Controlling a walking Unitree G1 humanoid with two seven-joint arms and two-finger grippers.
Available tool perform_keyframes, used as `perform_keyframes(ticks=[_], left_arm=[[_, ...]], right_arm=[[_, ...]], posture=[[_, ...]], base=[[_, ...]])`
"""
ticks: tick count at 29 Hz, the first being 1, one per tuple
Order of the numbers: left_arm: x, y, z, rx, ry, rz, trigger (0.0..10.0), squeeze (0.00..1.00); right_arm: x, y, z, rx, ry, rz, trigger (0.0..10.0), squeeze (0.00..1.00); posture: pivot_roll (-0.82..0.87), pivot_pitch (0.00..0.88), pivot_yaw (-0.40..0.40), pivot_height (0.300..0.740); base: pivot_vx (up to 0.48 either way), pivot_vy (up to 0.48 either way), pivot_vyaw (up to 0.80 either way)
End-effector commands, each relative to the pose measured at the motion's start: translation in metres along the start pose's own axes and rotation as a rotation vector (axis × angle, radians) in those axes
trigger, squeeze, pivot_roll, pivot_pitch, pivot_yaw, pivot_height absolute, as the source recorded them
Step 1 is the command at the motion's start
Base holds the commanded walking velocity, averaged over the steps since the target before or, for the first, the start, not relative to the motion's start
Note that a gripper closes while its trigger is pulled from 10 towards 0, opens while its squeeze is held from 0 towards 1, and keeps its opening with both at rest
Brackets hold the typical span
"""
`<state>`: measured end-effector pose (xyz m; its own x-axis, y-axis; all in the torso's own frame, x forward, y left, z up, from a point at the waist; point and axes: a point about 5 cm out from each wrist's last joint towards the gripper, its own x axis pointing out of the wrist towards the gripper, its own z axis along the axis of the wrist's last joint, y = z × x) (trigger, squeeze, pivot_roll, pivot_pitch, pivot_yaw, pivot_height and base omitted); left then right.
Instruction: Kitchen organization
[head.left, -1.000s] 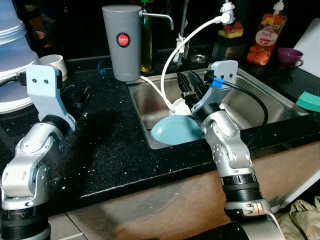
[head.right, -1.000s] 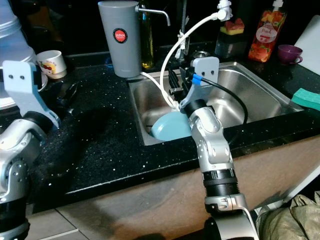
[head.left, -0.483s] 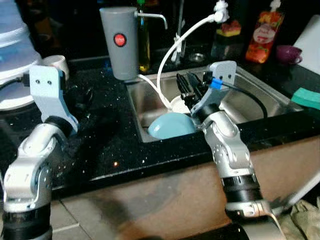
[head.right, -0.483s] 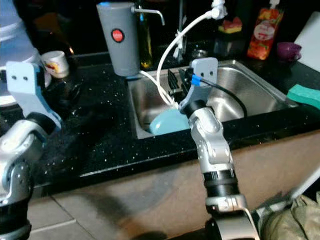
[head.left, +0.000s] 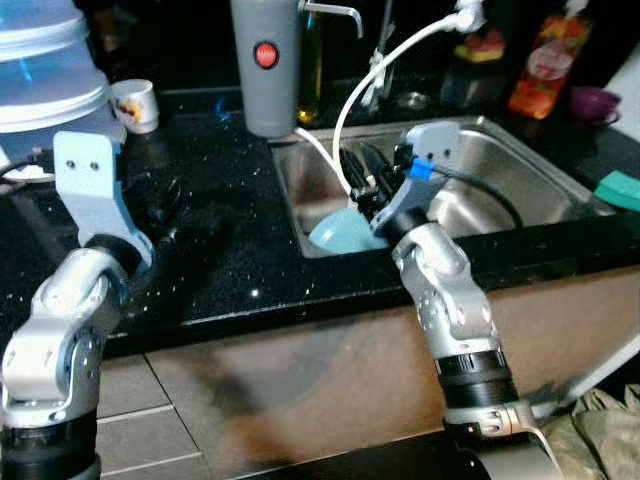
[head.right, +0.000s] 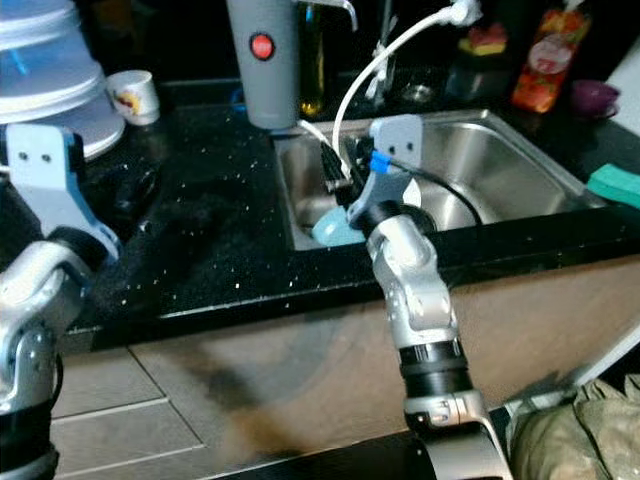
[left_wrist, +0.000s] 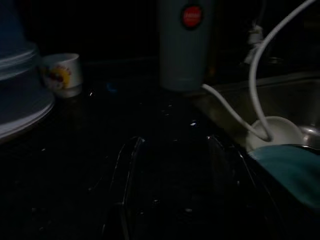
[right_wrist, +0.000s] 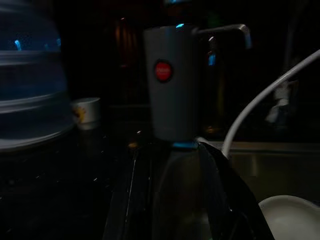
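Since one second ago the whole head view is seen to have shifted: the counter edge sits higher in frame and more of the drawer fronts is exposed at lower left, so the camera has backed off or tilted; this is not read as movement of the objects. Against the sink, the right gripper (head.left: 362, 178) is found further toward the sink's left end, above the light blue plate (head.left: 340, 232), which leans tilted against the left inner wall of the steel sink (head.left: 520, 170) at centre frame. Its two black fingers are parted and nothing is held between them; contact with the plate cannot be confirmed. A white bowl (left_wrist: 274, 131) is noted just behind the plate, with the white hose (head.left: 400, 50) curving down to it. The left gripper (head.left: 165, 205) is held over the black countertop (head.left: 230, 270) at left of frame, fingers spread, unladen. The plate is judged not yet grasped; the shift suggests a move left along the counter is in hand.
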<state>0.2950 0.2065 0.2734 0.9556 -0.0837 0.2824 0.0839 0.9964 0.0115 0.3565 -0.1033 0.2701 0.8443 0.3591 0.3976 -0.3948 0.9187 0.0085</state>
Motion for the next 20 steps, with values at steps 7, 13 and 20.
perform_keyframes(ticks=[7, 13, 20], left_arm=[[-0.0023, 0.0000, -0.0009, 0.002, 0.010, 0.010, 10.0, 0.00], [-0.0019, 0.0009, -0.0008, 0.001, 0.016, 0.013, 10.0, 0.00], [-0.0020, 0.0014, -0.0027, 0.011, 0.034, 0.016, 10.0, 0.00]], right_arm=[[-0.0009, 0.0020, -0.0003, 0.010, 0.000, 0.004, 10.0, 0.00], [0.0003, 0.0020, -0.0011, 0.011, 0.006, 0.003, 10.0, 0.00], [0.0011, 0.0020, -0.0016, 0.012, 0.008, 0.004, 10.0, 0.00]], posture=[[0.03, 0.065, -0.029, 0.740], [0.04, 0.072, -0.029, 0.740], [0.04, 0.075, -0.027, 0.740]], base=[[-0.329, 0.000, 0.00], [-0.255, 0.000, 0.00], [0.000, 0.000, 0.00]])
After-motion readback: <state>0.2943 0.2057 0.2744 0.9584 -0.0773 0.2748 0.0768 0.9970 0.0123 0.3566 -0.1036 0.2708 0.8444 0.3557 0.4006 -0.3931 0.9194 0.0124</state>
